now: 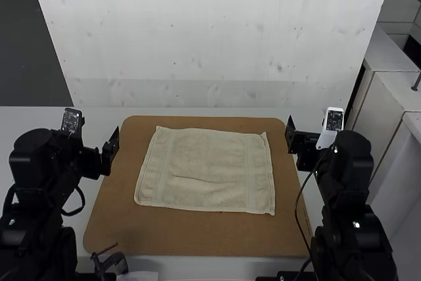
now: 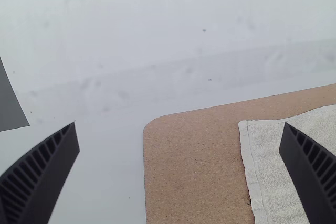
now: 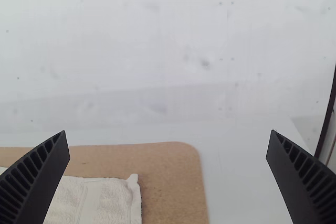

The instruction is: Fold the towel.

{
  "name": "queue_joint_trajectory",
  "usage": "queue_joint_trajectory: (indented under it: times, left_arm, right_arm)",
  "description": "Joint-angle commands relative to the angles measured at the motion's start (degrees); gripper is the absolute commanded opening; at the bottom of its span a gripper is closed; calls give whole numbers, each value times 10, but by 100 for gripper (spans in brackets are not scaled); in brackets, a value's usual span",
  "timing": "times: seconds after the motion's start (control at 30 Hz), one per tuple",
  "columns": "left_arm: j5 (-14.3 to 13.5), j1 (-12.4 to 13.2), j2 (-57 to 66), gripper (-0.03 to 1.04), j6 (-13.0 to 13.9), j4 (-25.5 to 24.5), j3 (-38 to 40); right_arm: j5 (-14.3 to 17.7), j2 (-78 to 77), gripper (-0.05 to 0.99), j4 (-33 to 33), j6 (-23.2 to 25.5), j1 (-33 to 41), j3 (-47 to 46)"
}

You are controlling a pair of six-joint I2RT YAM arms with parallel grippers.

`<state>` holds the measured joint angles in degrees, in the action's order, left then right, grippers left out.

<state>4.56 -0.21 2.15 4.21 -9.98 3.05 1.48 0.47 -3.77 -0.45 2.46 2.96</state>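
The left gripper (image 2: 180,124) has its fingers wide apart with nothing between them, and so does the right gripper (image 3: 168,132). Taking 12 o'clock as straight away from the arms, the towel (image 1: 210,176) lies between the 2 grippers: from the left gripper it is toward 3 to 4 o'clock, from the right gripper toward 8 to 9. The right gripper looks slightly nearer its side of the cloth. Both appear raised, fingers pointing mostly toward 12 rather than down, and neither touches the towel.

The towel is spread unfolded on a brown board (image 1: 184,235), its long axis running roughly 9 to 3 o'clock, with low ripples across the middle and the 1 o'clock corner slightly perked up. The board sits on a white table (image 1: 39,118).

The fold has yet to start, I judge. The grippers likely need to tip downward and move inward to matching corners; pinching only 1 could skew the cloth.
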Motion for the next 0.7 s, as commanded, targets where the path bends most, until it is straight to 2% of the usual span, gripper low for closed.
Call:
queue_joint_trajectory:
  times: [0.0,0.37,0.67]
  left_arm:
    - [-38,3,-20,97,-63,11,6]
    - [-39,3,-20,97,-63,11,5]
    - [-54,0,-19,97,-54,13,4]
  right_arm:
    - [-2,-7,96,3,23,1,5]
    - [-1,-6,96,3,24,1,5]
    - [38,-4,96,4,19,2,4]
